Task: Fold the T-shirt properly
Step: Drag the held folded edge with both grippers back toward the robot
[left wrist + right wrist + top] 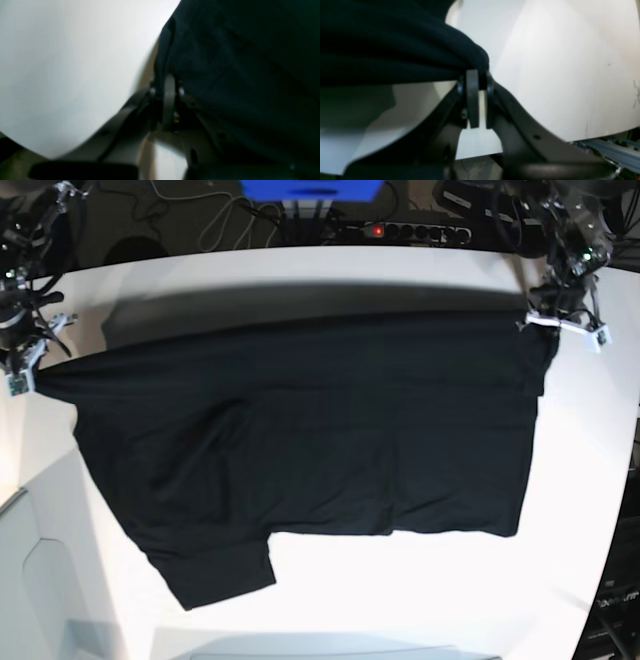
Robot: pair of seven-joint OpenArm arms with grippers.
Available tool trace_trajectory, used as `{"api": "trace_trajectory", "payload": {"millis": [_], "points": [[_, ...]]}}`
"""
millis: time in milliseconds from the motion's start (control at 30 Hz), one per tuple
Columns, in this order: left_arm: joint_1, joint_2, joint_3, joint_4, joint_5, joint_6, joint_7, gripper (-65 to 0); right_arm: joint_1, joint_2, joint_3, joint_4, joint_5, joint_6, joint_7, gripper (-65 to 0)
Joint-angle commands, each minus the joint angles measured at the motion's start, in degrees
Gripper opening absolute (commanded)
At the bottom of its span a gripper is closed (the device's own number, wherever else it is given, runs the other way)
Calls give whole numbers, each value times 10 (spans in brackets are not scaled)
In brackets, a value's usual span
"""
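Observation:
The black T-shirt (320,440) lies spread on the white table (420,600), and its far edge is pulled taut between both grippers. One sleeve sticks out toward the front left. At the far right corner, my left gripper (545,328) is shut on the cloth. In the left wrist view its fingers (168,87) pinch a dark fold of the T-shirt (237,62). My right gripper (35,372) is shut on the far left corner. In the right wrist view the T-shirt (395,50) bunches into that gripper (478,77), held well above the table (557,75).
A power strip (410,230), a blue box (310,190) and cables lie behind the table's far edge. The table's right edge curves close to the shirt's right side. A grey panel (30,580) sits at the front left. A metal rail (607,147) runs below the table edge.

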Motion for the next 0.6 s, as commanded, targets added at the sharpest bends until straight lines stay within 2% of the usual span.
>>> {"api": "trace_trajectory", "payload": {"millis": [0, 267, 567], "points": [[8, -12, -6, 8, 14, 9, -19, -650, -1, 12, 16, 6, -15, -7, 3, -650], [43, -12, -6, 3, 13, 9, -20, -650, -48, 11, 20, -30, -15, -7, 3, -650], [68, 0, -7, 4, 13, 9, -20, -650, -87, -8, 9, -77, -15, -7, 4, -650]]}}
